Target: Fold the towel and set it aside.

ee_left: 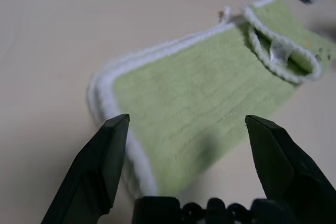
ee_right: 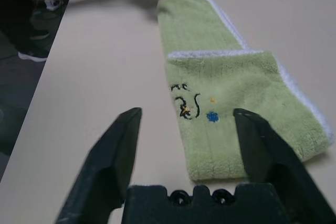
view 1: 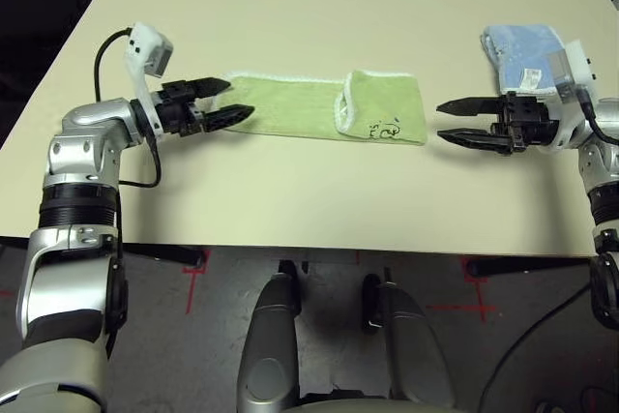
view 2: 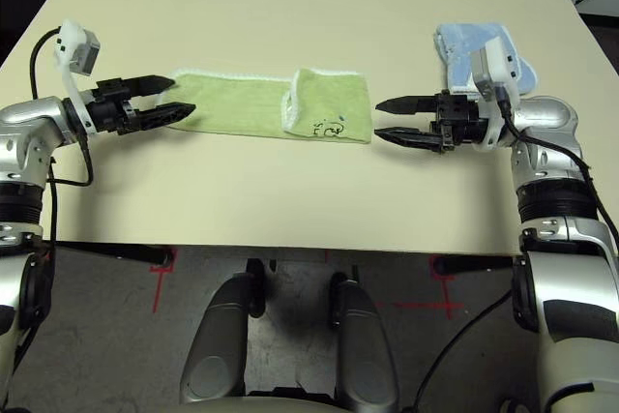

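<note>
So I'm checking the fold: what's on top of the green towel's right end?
A flap of the towel itself, folded back over it, logo facing up. What lies beneath that flap is covered.

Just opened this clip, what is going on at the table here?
A two-armed robot is partway through folding a green towel that lies as a long strip across the table. The strip's right end is already folded back over itself, logo side up. The left end effector is open at the towel's left end, and the right end effector is open just off the right end; neither holds the cloth. A folded light blue cloth sits behind the right arm.
</note>
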Controlling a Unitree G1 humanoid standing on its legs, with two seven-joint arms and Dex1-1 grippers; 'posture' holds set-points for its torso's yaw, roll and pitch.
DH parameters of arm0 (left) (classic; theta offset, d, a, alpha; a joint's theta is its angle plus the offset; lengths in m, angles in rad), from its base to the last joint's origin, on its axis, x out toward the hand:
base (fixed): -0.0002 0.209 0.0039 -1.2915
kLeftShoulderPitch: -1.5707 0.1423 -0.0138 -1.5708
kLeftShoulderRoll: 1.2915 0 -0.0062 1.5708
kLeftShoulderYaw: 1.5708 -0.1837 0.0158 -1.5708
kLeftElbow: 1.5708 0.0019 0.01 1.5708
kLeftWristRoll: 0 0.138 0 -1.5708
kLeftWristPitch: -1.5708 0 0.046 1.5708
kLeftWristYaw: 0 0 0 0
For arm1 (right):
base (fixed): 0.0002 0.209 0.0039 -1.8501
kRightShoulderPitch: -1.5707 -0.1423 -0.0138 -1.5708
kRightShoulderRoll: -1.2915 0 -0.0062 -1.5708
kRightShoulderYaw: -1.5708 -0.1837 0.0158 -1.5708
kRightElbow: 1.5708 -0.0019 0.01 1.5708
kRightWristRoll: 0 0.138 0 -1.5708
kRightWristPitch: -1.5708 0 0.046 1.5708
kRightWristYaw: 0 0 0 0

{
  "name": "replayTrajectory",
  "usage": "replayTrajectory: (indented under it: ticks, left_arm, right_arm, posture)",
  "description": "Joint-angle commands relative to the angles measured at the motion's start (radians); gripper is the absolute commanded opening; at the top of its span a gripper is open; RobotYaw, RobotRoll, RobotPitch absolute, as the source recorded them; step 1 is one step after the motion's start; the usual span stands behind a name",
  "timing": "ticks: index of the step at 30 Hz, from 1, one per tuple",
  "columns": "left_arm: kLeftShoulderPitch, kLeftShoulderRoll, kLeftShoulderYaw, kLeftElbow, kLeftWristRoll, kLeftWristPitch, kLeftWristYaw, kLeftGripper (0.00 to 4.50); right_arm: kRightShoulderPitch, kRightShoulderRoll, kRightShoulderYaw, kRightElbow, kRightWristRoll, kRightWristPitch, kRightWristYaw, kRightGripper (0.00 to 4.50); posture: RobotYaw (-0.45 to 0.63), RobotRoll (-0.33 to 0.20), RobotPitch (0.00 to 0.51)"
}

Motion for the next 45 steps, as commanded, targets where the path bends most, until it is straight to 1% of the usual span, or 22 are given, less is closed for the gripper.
replayTrajectory:
  ticks: [1,5,8,10,18,21,25,29,36,45]
  left_arm:
    - [-0.012,0.029,0.041,-0.022,-0.034,0.159,0.071,4.50]
    - [-0.042,0.060,0.078,0.011,-0.037,0.264,0.150,4.50]
    - [-0.050,0.096,0.072,0.024,-0.060,0.407,0.163,4.50]
    - [-0.037,0.105,0.066,0.012,-0.075,0.453,0.162,4.50]
    - [-0.055,0.019,0.139,0.028,-0.122,0.612,0.260,4.50]
    - [-0.062,0.002,0.152,0.041,-0.126,0.633,0.289,4.50]
    - [-0.094,-0.048,0.186,0.091,-0.124,0.633,0.341,4.50]
    - [-0.118,-0.080,0.220,0.126,-0.121,0.643,0.386,4.50]
    - [-0.154,-0.144,0.299,0.162,-0.125,0.653,0.464,4.50]
    - [-0.164,-0.178,0.318,0.151,-0.136,0.663,0.503,4.50]
  right_arm:
    - [0.033,0.001,-0.005,-0.039,0.015,0.021,-0.005,4.47]
    - [0.050,0.009,-0.003,-0.070,0.021,0.038,-0.015,4.47]
    - [0.051,0.014,-0.004,-0.077,0.022,0.044,-0.020,4.47]
    - [0.048,0.016,-0.003,-0.076,0.021,0.045,-0.023,4.47]
    - [0.043,0.018,-0.002,-0.084,0.019,0.049,-0.031,4.47]
    - [0.043,0.018,-0.002,-0.087,0.019,0.050,-0.034,4.47]
    - [0.047,0.018,-0.003,-0.100,0.021,0.054,-0.041,4.47]
    - [0.051,0.019,-0.003,-0.112,0.022,0.057,-0.048,4.47]
    - [0.048,0.017,-0.002,-0.116,0.020,0.055,-0.054,4.47]
    - [0.041,0.018,0.001,-0.108,0.014,0.047,-0.061,4.47]
  posture:
    - [0.08,0.000,0.252]
    - [0.08,0.000,0.253]
    - [0.09,0.000,0.254]
    - [0.09,0.000,0.254]
    - [0.08,0.000,0.259]
    - [0.07,0.000,0.261]
    - [0.07,0.000,0.261]
    - [0.06,0.000,0.262]
    - [0.05,0.000,0.264]
    - [0.05,0.000,0.266]
